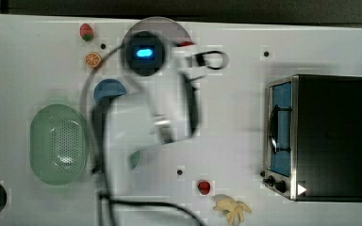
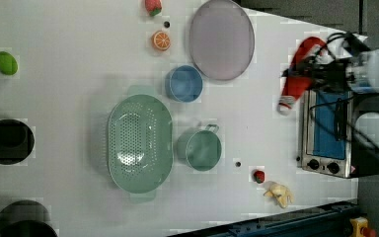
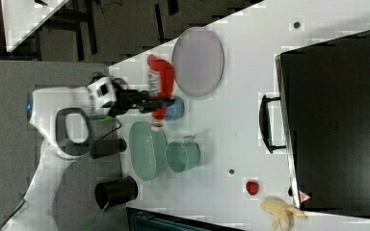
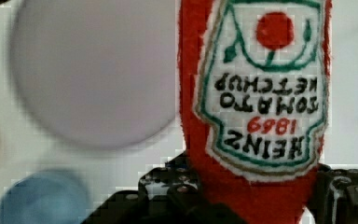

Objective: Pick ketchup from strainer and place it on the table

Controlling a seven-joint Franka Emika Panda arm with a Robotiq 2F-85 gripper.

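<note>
The ketchup, a soft plush-looking red bottle w/ stitched white-and-green label and white cap, is held clamped in the black gripper, lifted above the white bench and clear of the strainer. In the left view the bottle hangs cap-down, tilted, near the toaster oven by the left view's right edge; in the right view it is seen over the blue bowl, beside the grey oval plate. The strainer, pale green oval plastic w/ perforated bottom and nothing in it, sits toward the top view's left edge. A round green cup w/ wire handle stands just beside it. In the top view the ketchup is mostly hidden by the blurred white arm; a red sliver only is made out. In the wrist view the bottle's base is cut off by the frame edge, and the cap end by the gripper. Near the bench's front edge lie a small red toy and a yellow peeled banana.
</note>
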